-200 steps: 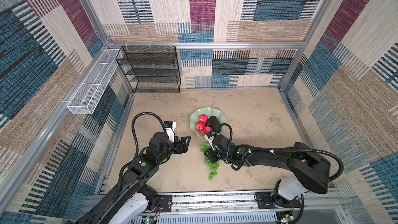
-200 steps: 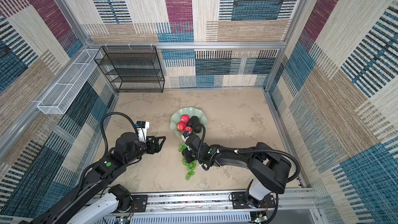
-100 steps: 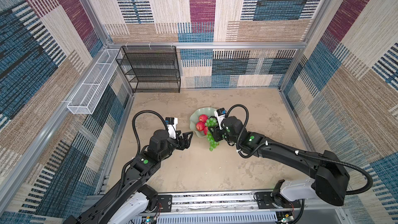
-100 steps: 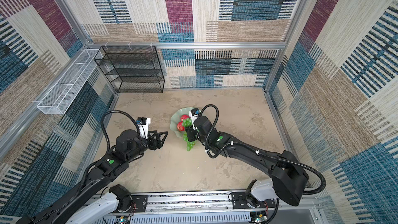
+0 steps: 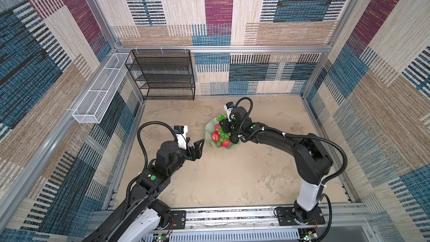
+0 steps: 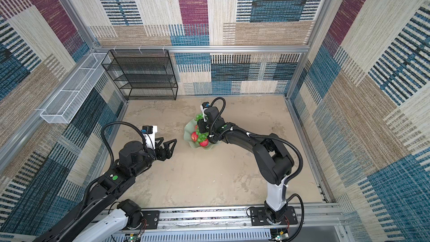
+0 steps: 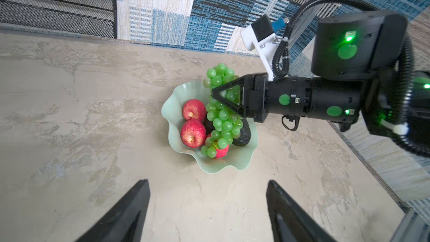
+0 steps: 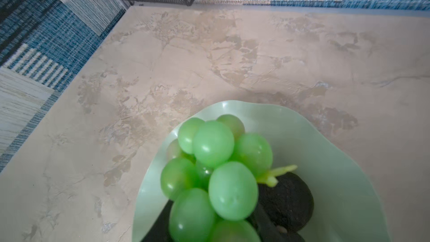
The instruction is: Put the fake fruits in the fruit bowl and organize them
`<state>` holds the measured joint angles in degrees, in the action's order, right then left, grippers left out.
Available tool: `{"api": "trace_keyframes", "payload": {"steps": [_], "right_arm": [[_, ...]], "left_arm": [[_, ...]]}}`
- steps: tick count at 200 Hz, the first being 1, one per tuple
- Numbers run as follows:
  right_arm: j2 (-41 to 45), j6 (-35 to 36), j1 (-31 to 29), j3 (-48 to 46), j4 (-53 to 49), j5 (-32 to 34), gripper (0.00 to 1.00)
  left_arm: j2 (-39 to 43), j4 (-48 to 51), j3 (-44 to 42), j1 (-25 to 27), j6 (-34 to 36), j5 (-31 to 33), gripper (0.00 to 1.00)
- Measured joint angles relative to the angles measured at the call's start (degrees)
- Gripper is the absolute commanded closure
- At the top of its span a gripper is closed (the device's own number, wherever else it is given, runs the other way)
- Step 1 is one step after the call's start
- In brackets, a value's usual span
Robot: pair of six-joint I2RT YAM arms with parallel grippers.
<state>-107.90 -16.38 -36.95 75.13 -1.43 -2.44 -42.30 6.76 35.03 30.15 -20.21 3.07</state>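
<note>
Right gripper (image 7: 216,97) narrow around green grape bunch (image 7: 221,122), grip or release unclear, bunch draped over red apples (image 7: 193,133) in mint fruit bowl (image 7: 223,168) near middle of bench (image 7: 69,112); release low, lift straight so grapes don't snag; left gripper (image 7: 207,182) wide, empty.

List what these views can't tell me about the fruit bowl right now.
Right gripper's hold on the grapes: side-on in the left wrist view; in the right wrist view blurred grapes fill the bottom edge.
Second avocado: only a dark patch under the grapes in the left wrist view; the gripper covers it in both top views.
Third apple: half under the grapes in the left wrist view.
</note>
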Motion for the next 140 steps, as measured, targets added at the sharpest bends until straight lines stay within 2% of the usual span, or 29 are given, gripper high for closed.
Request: {"api": "trace_keyframes", "payload": {"steps": [23, 34, 55, 70, 110, 140], "right_arm": [[-2.08, 0.66, 1.40, 1.90, 0.09, -1.46, 0.16], [-1.86, 0.79, 2.19, 2.12, 0.26, -1.44, 0.00], [1.33, 1.42, 3.67, 0.35, 1.20, -1.42, 0.00], [6.64, 2.27, 4.44, -4.31, 4.04, 0.22, 0.00], [25.11, 8.28, 6.54, -26.16, 15.47, 7.76, 0.00], [37.92, 8.76, 13.31, -41.59, 22.91, 15.78, 0.00]], "left_arm": [[-1.86, -0.13, 0.90, -1.66, 1.49, 3.96, 0.15], [-2.89, -0.28, 0.92, -2.80, 2.34, 6.12, 0.10], [-6.10, -1.22, 0.96, -6.38, 4.63, 9.79, 0.04], [-9.94, -3.17, 0.96, -9.31, 5.20, 13.25, 0.03], [-20.59, -11.47, -2.84, -13.42, 9.73, 20.57, 0.01], [-27.54, -21.75, -9.09, -20.94, 12.81, 19.47, 0.01]]}}
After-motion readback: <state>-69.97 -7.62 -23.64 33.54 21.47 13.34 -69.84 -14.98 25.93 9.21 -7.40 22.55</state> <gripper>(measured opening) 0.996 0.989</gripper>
